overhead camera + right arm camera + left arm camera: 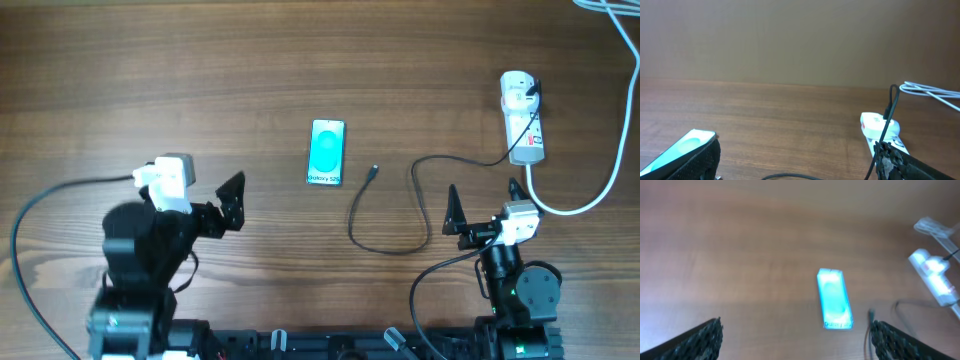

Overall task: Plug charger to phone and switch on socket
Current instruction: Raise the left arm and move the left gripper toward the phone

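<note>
**Phone** (327,152): lies flat on the table (200,60), about midway between the left and right edges. The cyan screen faces up and is lit, with the white text strip at the end nearer the robot. Nothing touches it.

**Charger** (395,250): thin black cable, loose on the table to the right of the phone.
- The connector tip (374,171) lies near the phone's near right corner, apart from it and not inserted.
- The cable loops toward the near edge, climbs back, then runs right to the socket.
- Its black plug (532,93) sits at the socket's far end.

**Socket** (522,120): white strip close to the right edge, its long axis running near to far. The switch position cannot be told. A thick white cord (570,210) leaves its near end and curves toward the right edge.

**Left gripper** (230,205): fingers spread wide and holding nothing. It sits toward the near edge, left of the phone and well apart from it.

**Right gripper** (483,192): fingers spread wide and holding nothing. It is just on the near side of the socket, with the cable loop to its left.
</note>
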You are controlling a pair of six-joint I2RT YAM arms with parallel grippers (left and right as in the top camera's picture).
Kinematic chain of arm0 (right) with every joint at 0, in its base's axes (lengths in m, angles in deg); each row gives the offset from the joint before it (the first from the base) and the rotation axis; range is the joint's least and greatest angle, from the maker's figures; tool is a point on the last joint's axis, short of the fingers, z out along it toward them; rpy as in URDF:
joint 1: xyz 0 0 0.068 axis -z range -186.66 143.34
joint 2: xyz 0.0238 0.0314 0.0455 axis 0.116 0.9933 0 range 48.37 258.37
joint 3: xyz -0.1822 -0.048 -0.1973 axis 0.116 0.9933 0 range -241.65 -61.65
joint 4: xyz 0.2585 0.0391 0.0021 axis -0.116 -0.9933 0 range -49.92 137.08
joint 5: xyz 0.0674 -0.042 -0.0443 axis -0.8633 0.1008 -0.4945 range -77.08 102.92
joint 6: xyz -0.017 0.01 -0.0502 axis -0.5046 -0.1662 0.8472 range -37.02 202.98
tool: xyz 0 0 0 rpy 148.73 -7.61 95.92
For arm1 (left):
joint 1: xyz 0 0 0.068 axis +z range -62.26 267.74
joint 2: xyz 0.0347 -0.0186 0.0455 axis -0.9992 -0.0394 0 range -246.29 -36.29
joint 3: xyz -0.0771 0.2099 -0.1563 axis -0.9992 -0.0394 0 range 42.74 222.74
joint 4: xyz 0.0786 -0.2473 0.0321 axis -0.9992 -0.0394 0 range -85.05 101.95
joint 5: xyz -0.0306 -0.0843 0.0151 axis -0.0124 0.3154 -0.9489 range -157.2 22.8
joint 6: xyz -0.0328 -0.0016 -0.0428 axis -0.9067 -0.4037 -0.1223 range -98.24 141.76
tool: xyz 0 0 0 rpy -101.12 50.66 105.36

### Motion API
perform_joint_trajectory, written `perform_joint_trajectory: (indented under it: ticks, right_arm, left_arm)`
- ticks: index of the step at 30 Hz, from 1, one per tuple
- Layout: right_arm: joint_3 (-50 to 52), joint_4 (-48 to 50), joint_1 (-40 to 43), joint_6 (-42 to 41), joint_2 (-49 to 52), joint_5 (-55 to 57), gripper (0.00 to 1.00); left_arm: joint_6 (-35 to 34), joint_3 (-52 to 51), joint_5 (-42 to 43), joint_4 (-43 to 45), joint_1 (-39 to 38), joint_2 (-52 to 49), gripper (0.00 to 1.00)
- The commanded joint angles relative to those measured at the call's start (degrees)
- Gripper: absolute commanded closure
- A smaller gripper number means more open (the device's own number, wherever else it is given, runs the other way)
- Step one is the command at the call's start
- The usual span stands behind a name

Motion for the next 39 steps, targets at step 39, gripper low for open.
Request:
perform_joint_trajectory:
  ticks: [39]
  right_arm:
    - [0.0,0.0,0.2,-0.8,-0.3,-0.1,0.0]
  left_arm:
    - [-3.7,27.3,6.7,-41.9,0.4,-27.4,0.0]
